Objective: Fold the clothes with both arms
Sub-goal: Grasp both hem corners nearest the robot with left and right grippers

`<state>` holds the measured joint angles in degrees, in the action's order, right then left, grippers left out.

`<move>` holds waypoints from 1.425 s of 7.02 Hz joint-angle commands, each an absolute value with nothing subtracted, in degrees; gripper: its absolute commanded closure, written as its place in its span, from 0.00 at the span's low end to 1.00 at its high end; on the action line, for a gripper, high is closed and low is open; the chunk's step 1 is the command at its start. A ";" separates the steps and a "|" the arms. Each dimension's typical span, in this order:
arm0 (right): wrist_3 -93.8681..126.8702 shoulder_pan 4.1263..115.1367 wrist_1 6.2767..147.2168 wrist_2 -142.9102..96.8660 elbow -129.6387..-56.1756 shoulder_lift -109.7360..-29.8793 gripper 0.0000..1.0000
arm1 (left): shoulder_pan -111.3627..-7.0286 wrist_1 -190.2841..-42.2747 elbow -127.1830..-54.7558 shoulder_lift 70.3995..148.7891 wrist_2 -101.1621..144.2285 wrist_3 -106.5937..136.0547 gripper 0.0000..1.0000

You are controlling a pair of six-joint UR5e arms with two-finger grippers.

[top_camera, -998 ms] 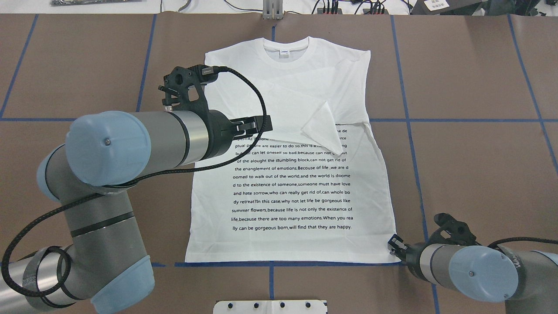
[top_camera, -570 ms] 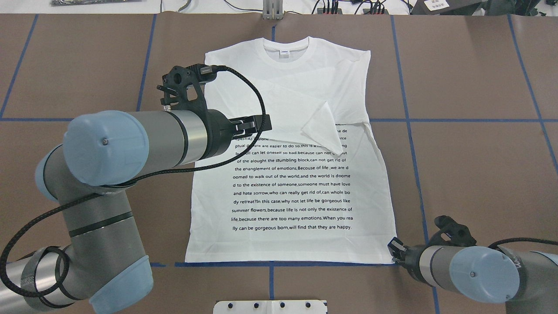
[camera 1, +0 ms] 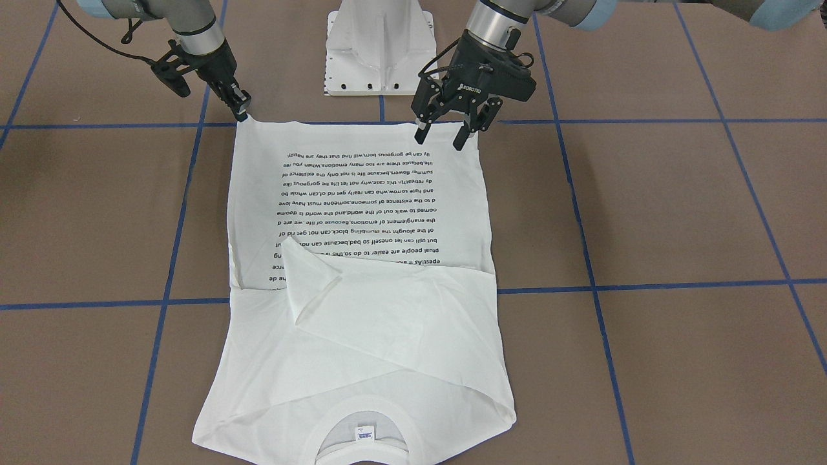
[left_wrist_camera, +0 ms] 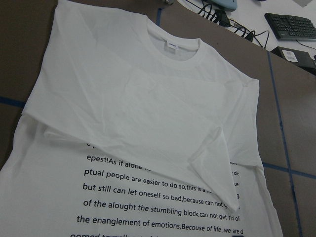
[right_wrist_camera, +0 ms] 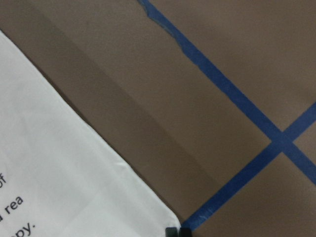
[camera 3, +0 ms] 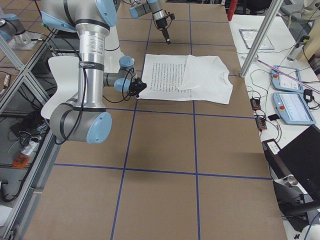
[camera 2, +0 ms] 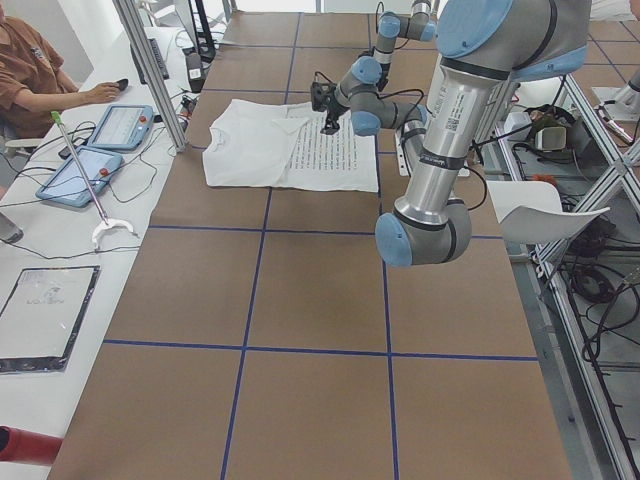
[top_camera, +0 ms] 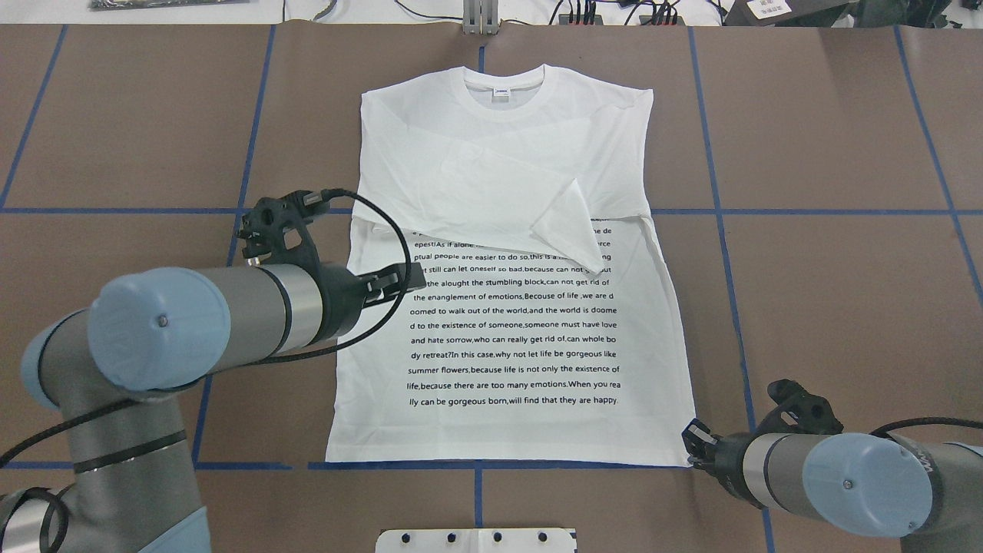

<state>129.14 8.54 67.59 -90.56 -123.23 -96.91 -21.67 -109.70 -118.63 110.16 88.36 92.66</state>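
1. We found the white long-sleeved cotton T-shirt lying flat and front up in the middle of the brown bench, which was crossed by blue tape lines.
2. Its ribbed round collar, with the small neck label, lay at the far end from the robot. The hem ran along a tape line at the near end.
3. The sleeves were folded in across the chest. One cuff lay over the upper right lines of the block of black printed text.
4. The left end effector hung above the left side of the shirt, clear of the cloth. Its two fingers were spread apart with nothing between them.
5. The left wrist view looked down on the collar, the folded sleeves and the upper lines of print.
6. The right end effector sat low at the near right corner of the hem. Its fingertips were pressed together right at that corner, and the cloth was caught between them.
7. The white metal pedestal stood at the near edge of the bench, close to the hem but apart from it.
8. In the left side view a person sat at a white side table beyond the far edge of the bench.
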 commanded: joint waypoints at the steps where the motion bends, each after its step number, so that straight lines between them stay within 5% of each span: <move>1: 129.11 9.14 67.59 -93.06 -123.40 -96.59 1.00 | -13.92 -107.50 -121.02 101.02 88.33 98.85 0.24; 10: 128.50 9.23 67.59 -93.25 -123.31 -96.68 1.00 | -9.23 -102.75 -115.93 101.60 88.77 103.27 0.41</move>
<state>128.50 9.23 67.59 -93.25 -123.29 -96.83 -9.77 -102.82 -116.25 101.67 88.74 103.06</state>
